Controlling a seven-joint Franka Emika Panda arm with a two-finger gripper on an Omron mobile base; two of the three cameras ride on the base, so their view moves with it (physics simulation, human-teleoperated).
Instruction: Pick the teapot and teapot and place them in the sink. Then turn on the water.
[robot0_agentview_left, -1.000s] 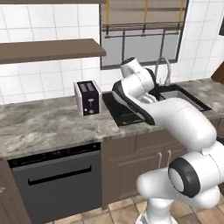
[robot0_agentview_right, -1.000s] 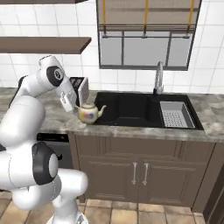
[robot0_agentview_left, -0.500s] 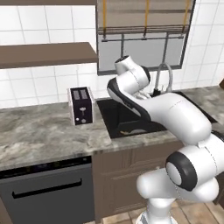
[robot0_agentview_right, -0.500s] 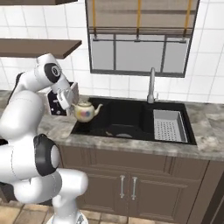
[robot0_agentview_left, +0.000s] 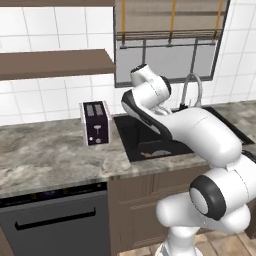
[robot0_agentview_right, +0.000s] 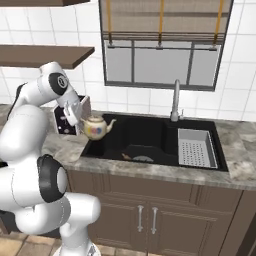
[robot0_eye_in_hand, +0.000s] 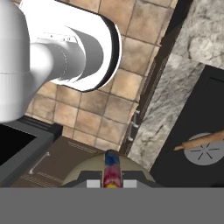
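Note:
A small cream teapot with coloured floral marks hangs in the air over the left rim of the black sink, spout pointing toward the basin. My gripper is shut on it from the left. In the hand view the teapot's red-blue handle sits between my fingertips, with the sink off to the right. The silver gooseneck faucet stands behind the basin, and no water runs from it. In the left base view my arm hides the gripper, beside the sink and faucet.
A wooden rolling pin lies by the drain in the basin, also seen as the rolling pin. A ribbed grey draining tray fills the sink's right side. A dark toaster stands just left of the gripper, the same toaster on the marble counter.
The whole picture has shifted, so the base has driven. The gripper stays shut on the teapot, which keeps its place at the sink's left rim.

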